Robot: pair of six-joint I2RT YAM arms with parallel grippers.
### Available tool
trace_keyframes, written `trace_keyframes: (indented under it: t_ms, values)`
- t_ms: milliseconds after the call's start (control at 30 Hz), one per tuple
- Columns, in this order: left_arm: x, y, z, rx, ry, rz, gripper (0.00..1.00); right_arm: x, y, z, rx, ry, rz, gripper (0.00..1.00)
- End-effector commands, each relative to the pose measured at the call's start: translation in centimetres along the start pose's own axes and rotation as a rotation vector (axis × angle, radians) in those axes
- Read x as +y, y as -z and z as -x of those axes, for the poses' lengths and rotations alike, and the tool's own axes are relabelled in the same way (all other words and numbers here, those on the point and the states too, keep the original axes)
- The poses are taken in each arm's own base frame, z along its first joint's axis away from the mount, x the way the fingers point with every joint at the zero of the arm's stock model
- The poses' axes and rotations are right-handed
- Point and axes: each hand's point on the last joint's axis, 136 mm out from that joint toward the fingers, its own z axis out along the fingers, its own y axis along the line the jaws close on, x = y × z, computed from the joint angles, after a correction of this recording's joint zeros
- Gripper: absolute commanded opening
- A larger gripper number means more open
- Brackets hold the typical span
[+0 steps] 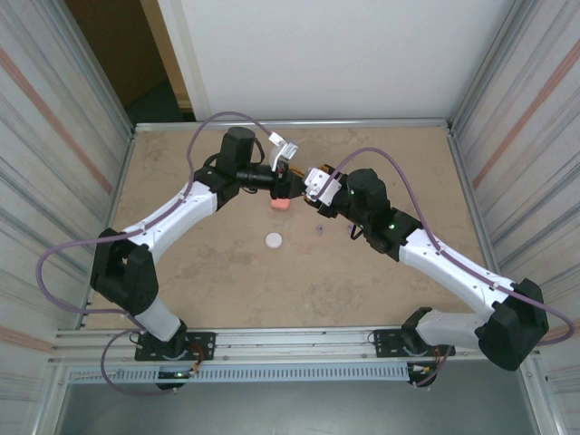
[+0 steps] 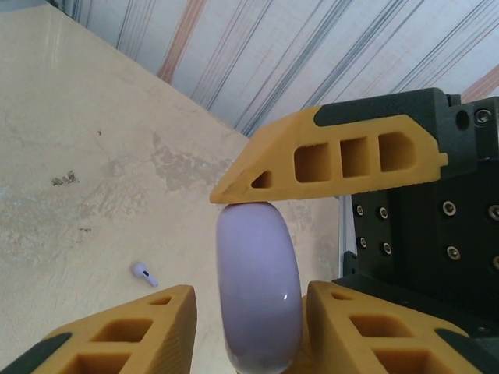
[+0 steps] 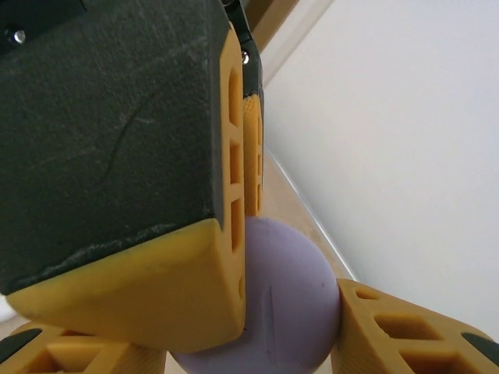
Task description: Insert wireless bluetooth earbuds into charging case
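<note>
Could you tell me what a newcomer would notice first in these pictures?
A purple case sits above the middle of the table, between the fingers of the left gripper and right gripper. On the table below lie a pink case, a white case and two purple earbuds.

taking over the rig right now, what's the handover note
Right gripper: shut on the purple case, held above the table.
Left gripper: fingers either side of the same case, with a thin gap on one side; unclear if clamped.
On the table: two purple earbuds, a pink case, a white case.
Done: purple case picked up; its lid looks shut.
Left: open it and seat the purple earbuds.
</note>
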Motion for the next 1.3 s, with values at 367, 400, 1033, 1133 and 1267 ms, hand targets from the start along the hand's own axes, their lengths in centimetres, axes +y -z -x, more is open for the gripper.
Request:
trace_keyframes:
  t_ms: [367, 400, 1033, 1133, 1267]
  values:
    - [-0.9, -0.6, -0.2, 0.042, -0.039, -0.055, 0.29, -1.2, 0.9, 1.2, -0.045, 0.014, -0.050, 0.49]
    - [-0.9, -0.6, -0.2, 0.040, -0.042, -0.055, 0.28, -1.3, 0.9, 1.2, -0.044, 0.007, -0.051, 0.50]
    - [-1.6, 3.9, 2.2, -0.219, -0.190, -0.013, 0.00, 0.2, 4.4, 0.5, -0.127, -0.230, 0.067, 0.80]
    - [-2.1, 4.9, 2.3, -0.272, -0.253, 0.010, 0.00, 0.7, 5.5, 1.1, -0.185, -0.299, 0.116, 0.80]
    - [-3.4, 6.1, 2.2, -0.349, -0.354, 0.018, 0.00, 0.6, 6.4, 2.2, -0.284, -0.459, 0.179, 0.78]
